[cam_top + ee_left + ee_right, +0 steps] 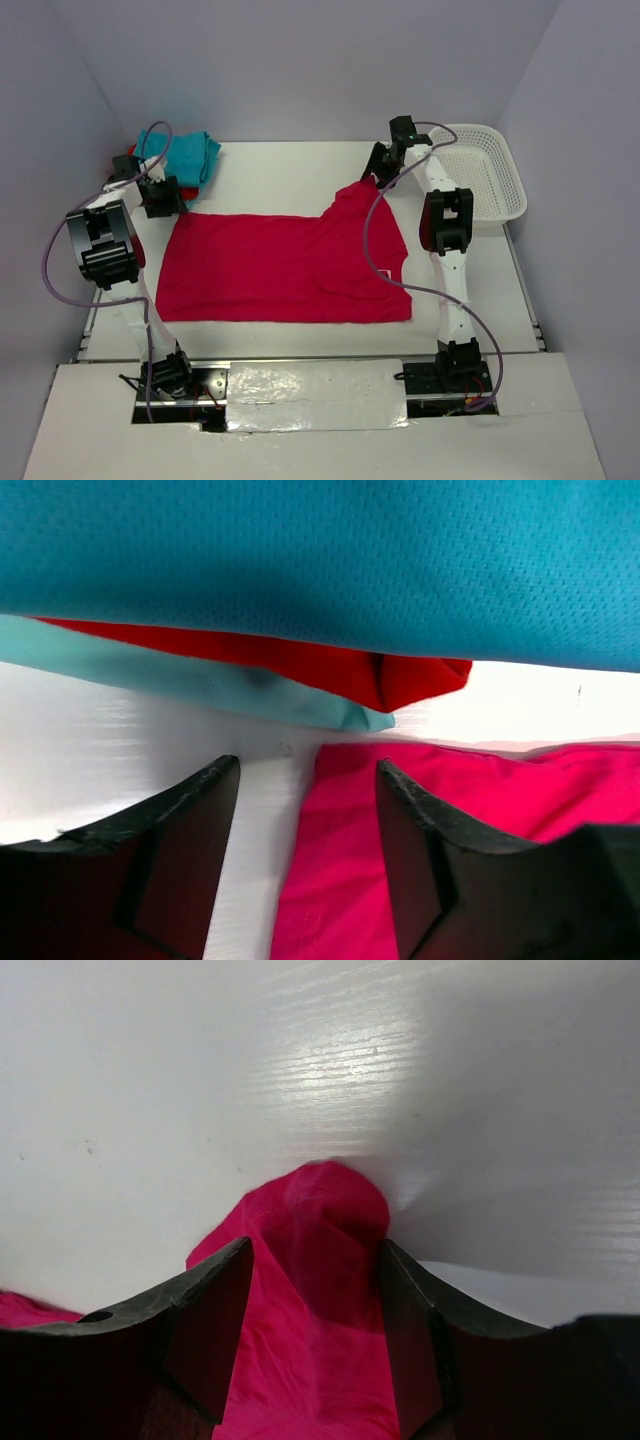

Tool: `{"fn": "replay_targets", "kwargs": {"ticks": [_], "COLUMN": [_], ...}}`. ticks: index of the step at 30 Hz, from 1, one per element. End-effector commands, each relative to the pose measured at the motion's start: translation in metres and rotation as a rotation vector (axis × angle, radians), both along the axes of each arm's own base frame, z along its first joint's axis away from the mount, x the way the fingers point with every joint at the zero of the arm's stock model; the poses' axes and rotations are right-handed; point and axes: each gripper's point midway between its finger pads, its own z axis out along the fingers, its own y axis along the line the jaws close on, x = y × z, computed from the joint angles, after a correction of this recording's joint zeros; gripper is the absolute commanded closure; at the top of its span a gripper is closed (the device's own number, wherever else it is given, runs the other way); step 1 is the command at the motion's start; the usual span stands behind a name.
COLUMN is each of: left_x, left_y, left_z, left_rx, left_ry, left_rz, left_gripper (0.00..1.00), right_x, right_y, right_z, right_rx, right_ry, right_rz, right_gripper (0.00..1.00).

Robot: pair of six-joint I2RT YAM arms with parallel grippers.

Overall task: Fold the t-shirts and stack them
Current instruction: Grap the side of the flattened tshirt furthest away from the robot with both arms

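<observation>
A pinkish-magenta t-shirt (280, 270) lies spread flat across the middle of the table, and its far right corner is drawn out to a point. My right gripper (378, 172) stands at that corner. In the right wrist view, the open right gripper (315, 1245) has a bunched hump of this shirt (325, 1205) between its fingers. My left gripper (160, 197) is at the shirt's far left corner. The left wrist view shows the left gripper (308, 765) open and straddling the shirt's edge (340, 860). A teal t-shirt (320, 560) on a red t-shirt (400, 675) lies just beyond.
The folded teal stack (190, 155) sits at the back left corner of the white table (280, 165). A white mesh basket (485, 175) stands at the back right, close behind the right arm. Grey walls enclose the table on three sides.
</observation>
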Motion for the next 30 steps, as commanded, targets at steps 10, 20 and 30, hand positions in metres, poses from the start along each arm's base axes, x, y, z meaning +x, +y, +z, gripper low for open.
{"fn": "replay_targets", "kwargs": {"ticks": [10, 20, 30], "left_x": [-0.018, -0.025, -0.020], "left_y": [-0.032, -0.042, -0.033], "left_z": [-0.024, -0.016, -0.008], "left_rx": [-0.132, -0.160, -0.059], "left_ry": [0.061, 0.043, 0.036], "left_rz": [-0.072, -0.082, -0.087], "left_gripper": [0.74, 0.45, 1.00], "right_x": [0.001, -0.013, -0.026], "right_y": [0.016, 0.012, 0.019], "right_z": [0.003, 0.018, 0.049], "right_rx": [0.087, 0.065, 0.104], "right_ry": [-0.035, -0.046, -0.083], "right_rz": [0.044, 0.083, 0.139], "right_gripper": [0.95, 0.99, 1.00]}}
